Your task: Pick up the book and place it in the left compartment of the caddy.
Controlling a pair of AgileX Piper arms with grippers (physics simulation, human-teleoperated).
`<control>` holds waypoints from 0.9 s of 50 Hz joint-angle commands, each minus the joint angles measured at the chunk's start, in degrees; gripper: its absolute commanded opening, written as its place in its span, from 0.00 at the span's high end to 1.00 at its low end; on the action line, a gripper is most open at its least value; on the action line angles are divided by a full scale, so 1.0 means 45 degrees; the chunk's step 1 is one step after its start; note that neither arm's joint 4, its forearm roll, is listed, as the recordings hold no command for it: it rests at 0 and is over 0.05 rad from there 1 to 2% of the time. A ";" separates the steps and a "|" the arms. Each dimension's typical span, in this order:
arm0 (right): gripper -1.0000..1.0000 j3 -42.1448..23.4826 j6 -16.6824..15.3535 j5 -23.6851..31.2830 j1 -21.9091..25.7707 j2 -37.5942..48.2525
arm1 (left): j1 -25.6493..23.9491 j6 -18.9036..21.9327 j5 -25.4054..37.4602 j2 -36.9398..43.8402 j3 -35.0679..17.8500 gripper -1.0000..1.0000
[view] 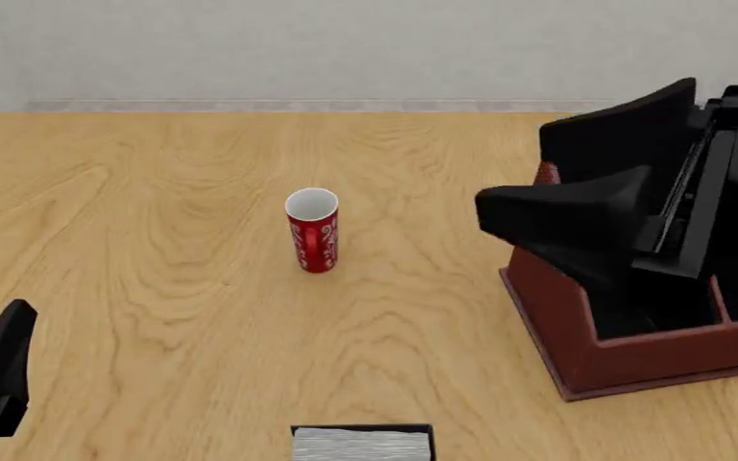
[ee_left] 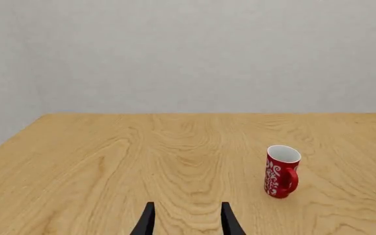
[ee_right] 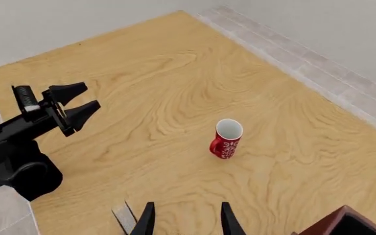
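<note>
The book (view: 361, 444) lies at the table's near edge, cut off by the frame, its white-grey page edges showing between black covers. A sliver of it shows in the right wrist view (ee_right: 124, 218). The reddish-brown caddy (view: 600, 355) stands at the right. My right arm hangs above it and hides most of its black compartments. My right gripper (ee_right: 186, 220) is open and empty, high over the table, left of the caddy. My left gripper (ee_left: 188, 223) is open and empty, low at the near left (view: 4, 351), far from the book.
A red patterned cup (view: 312, 230) stands upright mid-table, between the arms; it also shows in the left wrist view (ee_left: 281, 171) and the right wrist view (ee_right: 226, 139). The left arm (ee_right: 18, 152) shows in the right wrist view. The wall runs behind the table's far edge.
</note>
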 commanded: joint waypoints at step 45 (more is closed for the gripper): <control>0.00 -0.0248 0.2169 0.0317 0.4297 0.3180 | -0.0002 -0.0002 -0.0072 0.0013 0.0064 0.00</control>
